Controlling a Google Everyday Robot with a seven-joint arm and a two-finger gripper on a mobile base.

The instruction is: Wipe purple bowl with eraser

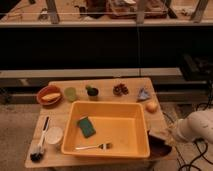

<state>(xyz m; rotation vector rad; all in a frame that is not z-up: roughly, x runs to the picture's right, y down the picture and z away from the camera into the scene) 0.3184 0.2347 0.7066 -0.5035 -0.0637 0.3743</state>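
The purple bowl [158, 147] sits at the table's front right corner, against the right side of the yellow tub [116, 114]. My gripper [167, 135] reaches in from the right on a white arm [196, 128] and hangs over the bowl's rim, covering part of it. A small tan block, the eraser [159, 133], shows at the gripper's tip just above the bowl's inside; the gripper is shut on it.
The tub holds a green sponge [86, 126] and a fork [95, 146]. An orange bowl [49, 95], green cup [70, 93], dark pot [92, 92], brown cluster [120, 89], grey-blue object [144, 93] and orange fruit [151, 106] lie behind it. A white cup [53, 135] and brush [39, 147] are front left.
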